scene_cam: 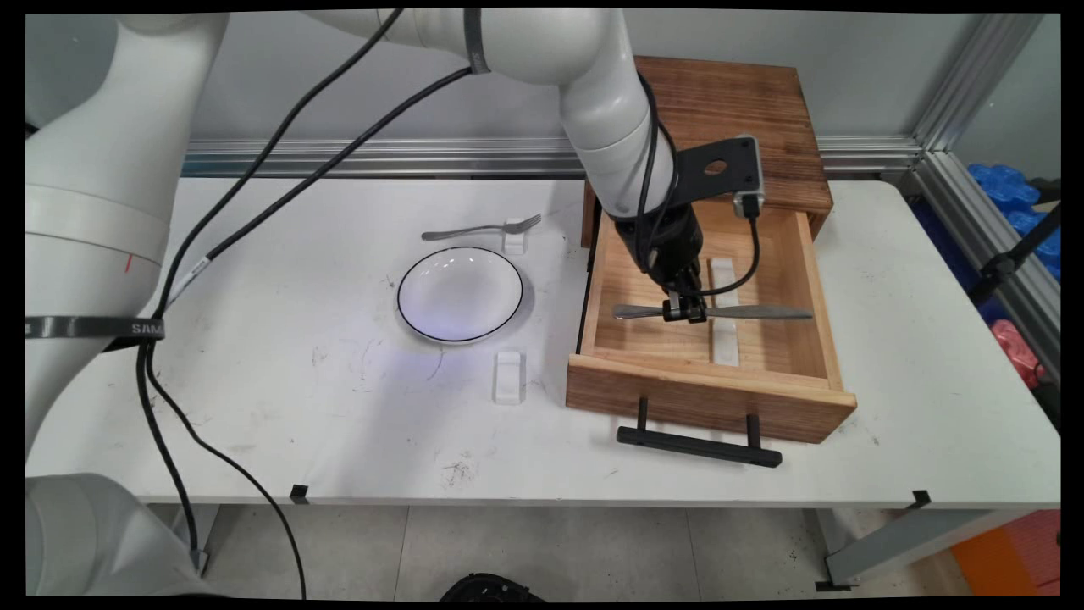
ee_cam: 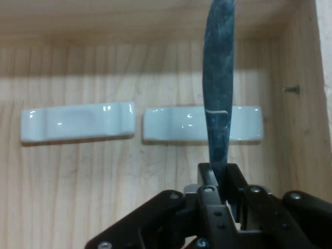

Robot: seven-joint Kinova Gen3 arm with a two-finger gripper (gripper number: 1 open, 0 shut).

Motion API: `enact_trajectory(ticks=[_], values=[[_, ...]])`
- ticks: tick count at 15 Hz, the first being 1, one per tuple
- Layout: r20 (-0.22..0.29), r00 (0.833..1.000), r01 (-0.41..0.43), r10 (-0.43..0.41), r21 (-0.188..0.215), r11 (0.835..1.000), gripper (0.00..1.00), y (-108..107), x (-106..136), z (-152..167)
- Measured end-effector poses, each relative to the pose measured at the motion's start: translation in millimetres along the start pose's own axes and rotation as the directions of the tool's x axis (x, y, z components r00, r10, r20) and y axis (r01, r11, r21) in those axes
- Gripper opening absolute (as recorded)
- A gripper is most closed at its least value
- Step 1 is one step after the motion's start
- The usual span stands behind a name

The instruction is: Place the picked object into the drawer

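A black bar handle (scene_cam: 699,445) juts from the front of an open wooden drawer (scene_cam: 710,396) that sits near the tabletop's (scene_cam: 254,424) right end, its front close to the near edge. Left of the drawer's front corner, a small white rest (scene_cam: 509,377) lies alone on the bare surface. Inside the drawer, the black tool (scene_cam: 684,312) is clamped shut on a butter knife (scene_cam: 762,313) — the metal piece lies level, crosswise to the drawer, its ends pointing toward the left and right walls. The hand view shows the fingers (ee_cam: 208,179) pinching the knife (ee_cam: 218,93) edge-on above two more white rests (ee_cam: 78,121) laid end to end on the drawer floor, the blade crossing over the right-hand one (ee_cam: 176,123). Out on the tabletop, near its middle, sits a white plate with a thin dark rim (scene_cam: 460,294); beyond it, toward the far edge, a fork (scene_cam: 478,229) leans its tines on another white rest (scene_cam: 514,236). At the far right, the drawer's wooden cabinet (scene_cam: 745,110) stands against the wall — partly hidden by the white arm.
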Motion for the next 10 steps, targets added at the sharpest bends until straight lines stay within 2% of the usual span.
enact_trajectory(ticks=[10], values=[[-0.001, 1.0, 0.023, -0.023, -0.002, 1.0, 0.0, 2, -1, 20]])
